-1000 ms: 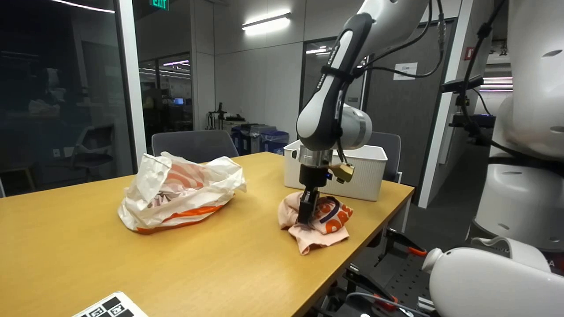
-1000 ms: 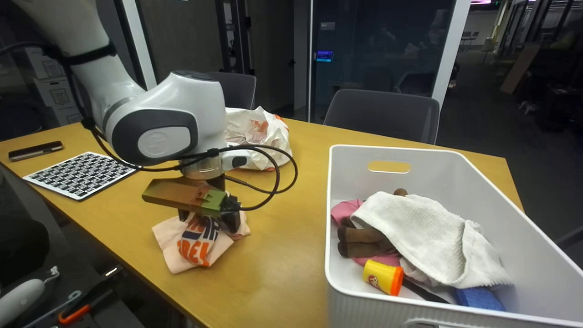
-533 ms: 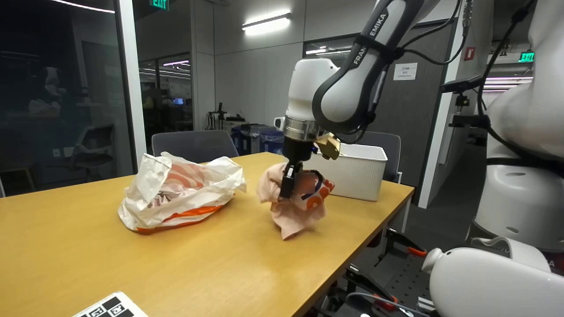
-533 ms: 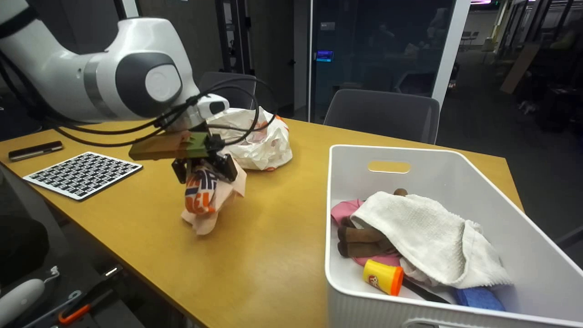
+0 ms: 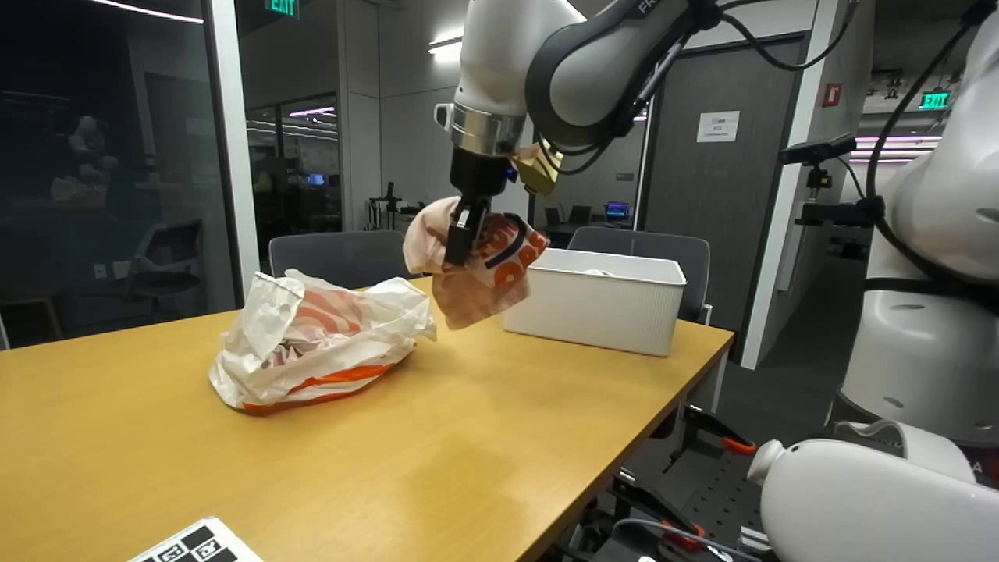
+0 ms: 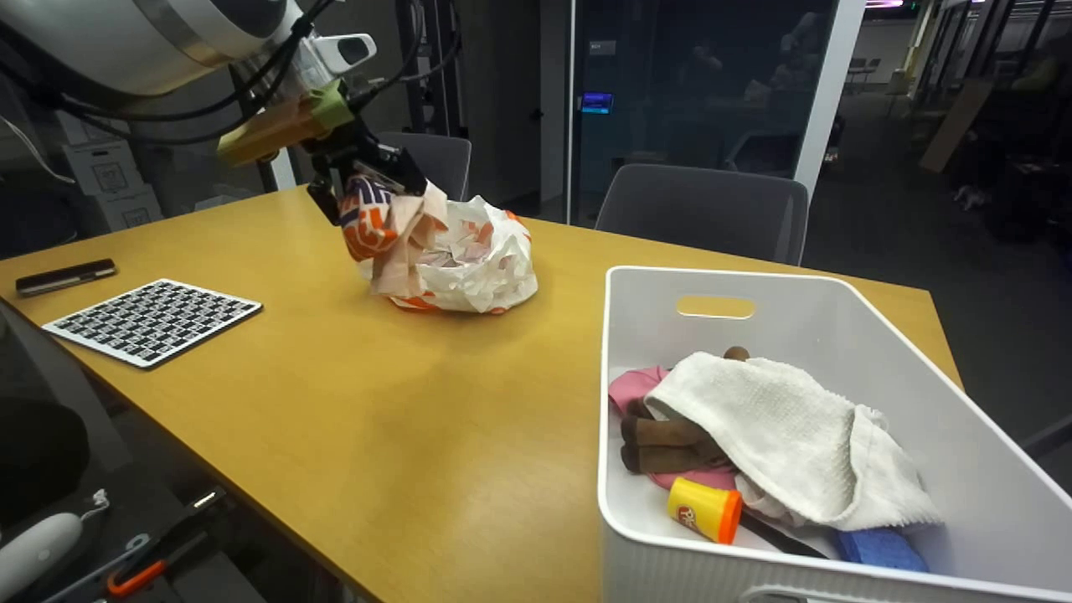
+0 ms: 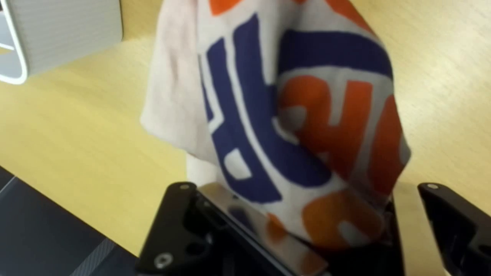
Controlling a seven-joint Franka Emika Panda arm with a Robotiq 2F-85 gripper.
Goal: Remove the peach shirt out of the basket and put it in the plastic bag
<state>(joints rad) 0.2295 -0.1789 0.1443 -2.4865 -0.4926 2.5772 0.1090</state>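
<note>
In an exterior view, the Robotiq gripper [image 5: 460, 251], jaws clenched on the peach shirt [image 5: 485, 295], suspends it above the table [image 5: 437, 460] at mid-frame, plastic bag [image 5: 267, 312] left, white basket [image 5: 601, 312] right.

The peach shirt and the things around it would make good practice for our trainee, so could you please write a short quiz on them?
1. Short answer: what does the tool hold?
2. True or false: the yellow tub lies in the basket.
3. Where does the plastic bag rest: (a) on a chair, (b) in the basket, (c) on the table?

Key
1. The peach shirt.
2. True.
3. c
</note>
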